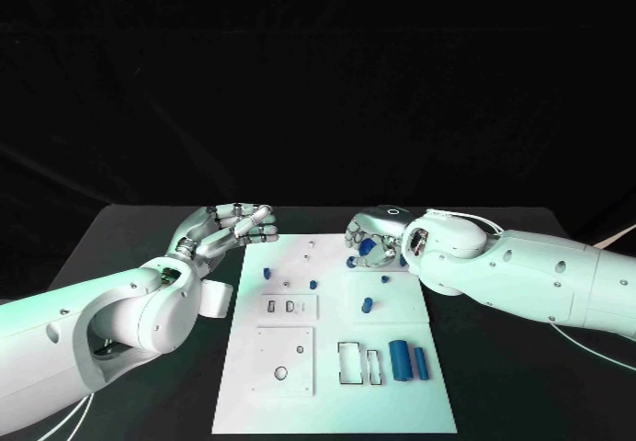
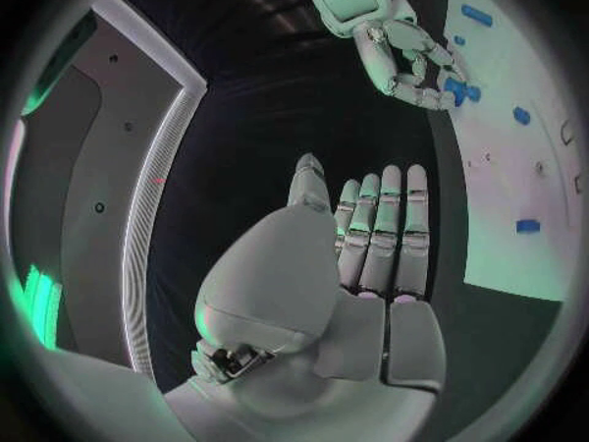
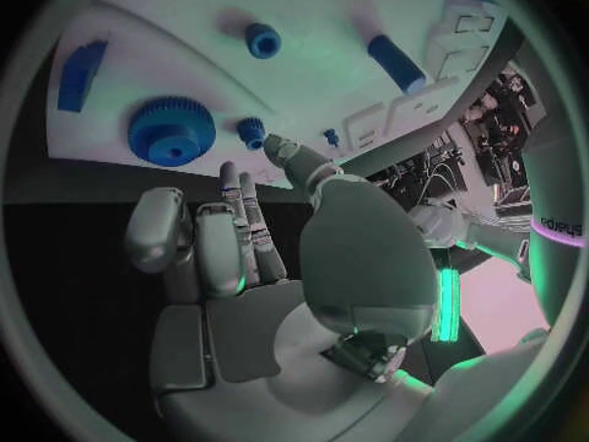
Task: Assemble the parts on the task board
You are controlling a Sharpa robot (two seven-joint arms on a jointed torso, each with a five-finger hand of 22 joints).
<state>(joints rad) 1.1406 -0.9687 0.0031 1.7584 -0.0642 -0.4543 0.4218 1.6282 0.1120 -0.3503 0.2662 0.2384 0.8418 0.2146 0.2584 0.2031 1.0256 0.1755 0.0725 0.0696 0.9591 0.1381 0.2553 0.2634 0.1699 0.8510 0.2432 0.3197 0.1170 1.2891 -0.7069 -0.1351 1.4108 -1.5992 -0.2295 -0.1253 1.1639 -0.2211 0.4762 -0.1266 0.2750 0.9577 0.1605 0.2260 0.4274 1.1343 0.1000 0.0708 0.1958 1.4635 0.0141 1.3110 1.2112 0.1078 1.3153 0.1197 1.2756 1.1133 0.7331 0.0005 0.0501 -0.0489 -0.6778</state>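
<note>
White board (image 1: pixel 285 367) lies lengthwise down the middle of the head view, on the black table (image 1: pixel 146 230). Left hand (image 1: pixel 228 230) sits just off the board's upper-left corner, above the table, fingers loosely curled with nothing in them; the left wrist view shows the same fingers (image 2: pixel 391 228) straight, side by side, empty, over dark table beside the board edge. Right hand (image 1: pixel 374 241) is over the board's upper-right part. In the head view blue shows between its fingers, but whether it grips a part I cannot tell. The left wrist view, upper right, shows that hand from the far side with fingers curved down onto a blue piece (image 2: pixel 459 88) on the board. The right wrist view adds detail hidden in the head view: a large blue gear (image 3: pixel 171 131) and a small gear (image 3: pixel 251 130) beside it near the fingertips, apart from them. Two blue cylinders (image 1: pixel 407 360) lie side by side at the board's lower right; small blue pegs (image 1: pixel 266 272) stand further up.
</note>
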